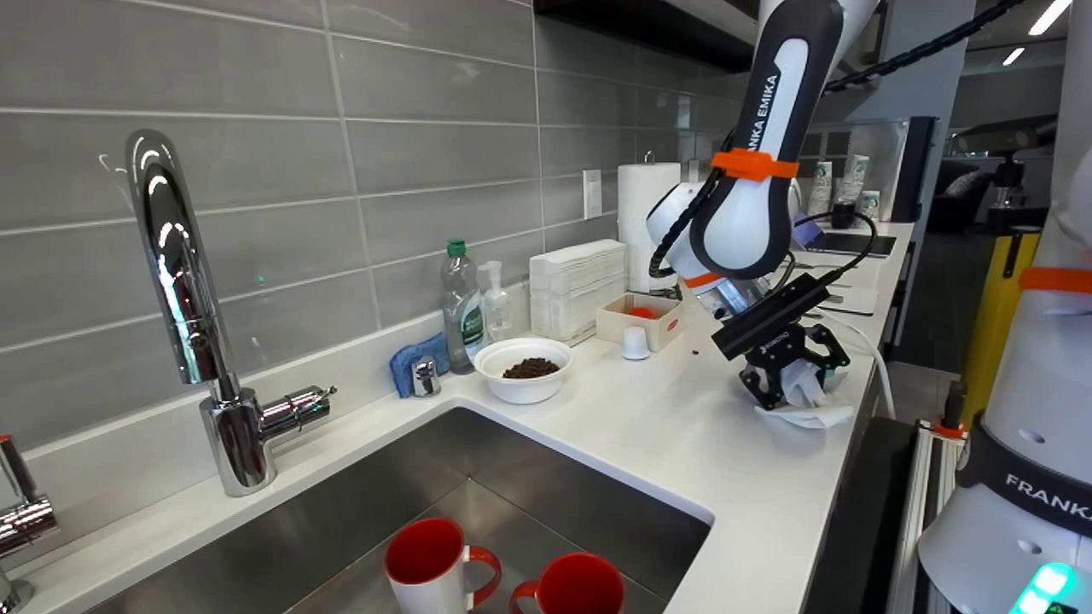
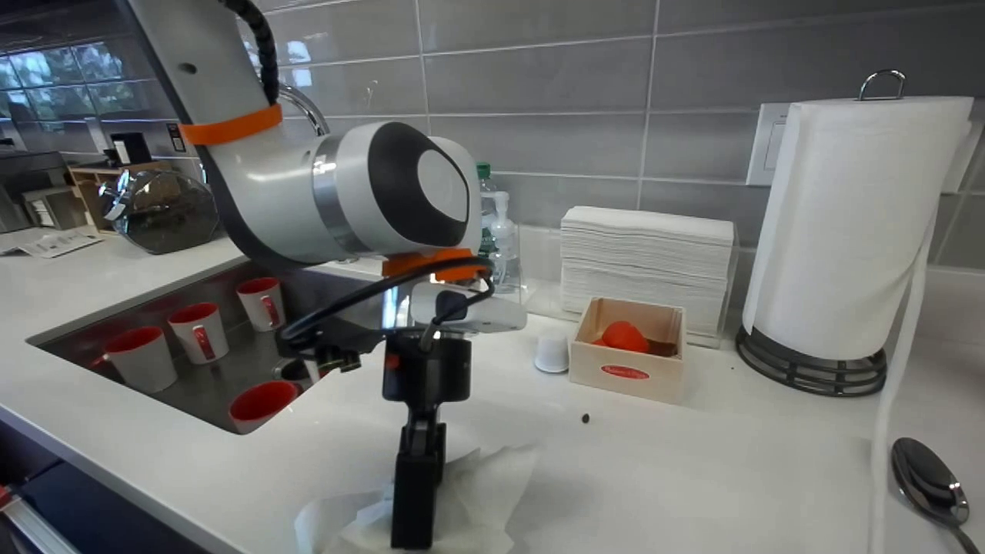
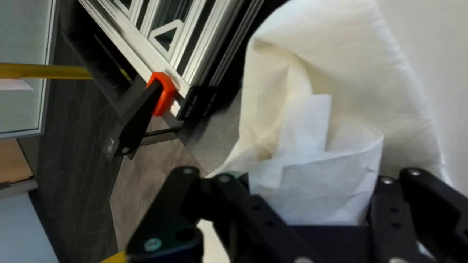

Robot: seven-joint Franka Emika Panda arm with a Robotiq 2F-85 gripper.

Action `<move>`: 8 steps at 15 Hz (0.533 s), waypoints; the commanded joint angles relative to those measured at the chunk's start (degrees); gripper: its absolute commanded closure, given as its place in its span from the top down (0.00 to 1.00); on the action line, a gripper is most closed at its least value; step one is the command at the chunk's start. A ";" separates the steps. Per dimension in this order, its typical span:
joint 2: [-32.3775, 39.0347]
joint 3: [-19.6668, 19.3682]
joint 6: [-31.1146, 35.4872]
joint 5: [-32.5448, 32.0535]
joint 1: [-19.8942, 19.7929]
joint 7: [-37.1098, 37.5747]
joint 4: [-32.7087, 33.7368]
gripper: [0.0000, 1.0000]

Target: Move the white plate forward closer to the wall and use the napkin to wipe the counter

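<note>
In an exterior view the white plate (image 1: 522,388), a bowl-like dish with dark brown contents, stands near the sink's back corner by the wall (image 1: 444,153). The arm hides it in the exterior view that shows the wall (image 2: 531,85) beside the paper-towel roll. My gripper (image 1: 798,384) points down near the counter's front edge, well away from the plate, shut on the crumpled napkin (image 1: 810,416). Loose folds of the napkin (image 2: 492,492) spread over the counter (image 2: 692,477) around the fingers. Seen from the wrist, the napkin (image 3: 340,65) bunches between the jaws and covers their tips.
Red-and-white mugs (image 1: 426,554) stand in the sink (image 1: 478,512). Along the wall are a soap bottle (image 1: 461,315), a napkin stack (image 1: 576,290), a wooden box (image 2: 627,369) and a paper-towel roll (image 2: 858,223). A dark speck (image 2: 585,418), a white cable (image 2: 896,385) and a spoon (image 2: 927,477) lie nearby.
</note>
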 commanded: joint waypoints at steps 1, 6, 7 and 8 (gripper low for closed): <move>4.33 -2.67 4.30 -3.20 -2.38 5.47 3.12 0.00; 5.06 -4.51 12.10 -1.22 -3.59 8.97 5.78 0.00; 5.77 -4.55 14.08 -0.54 -3.64 9.08 5.98 0.00; 6.50 -4.38 15.96 -0.17 -3.51 9.00 5.85 0.00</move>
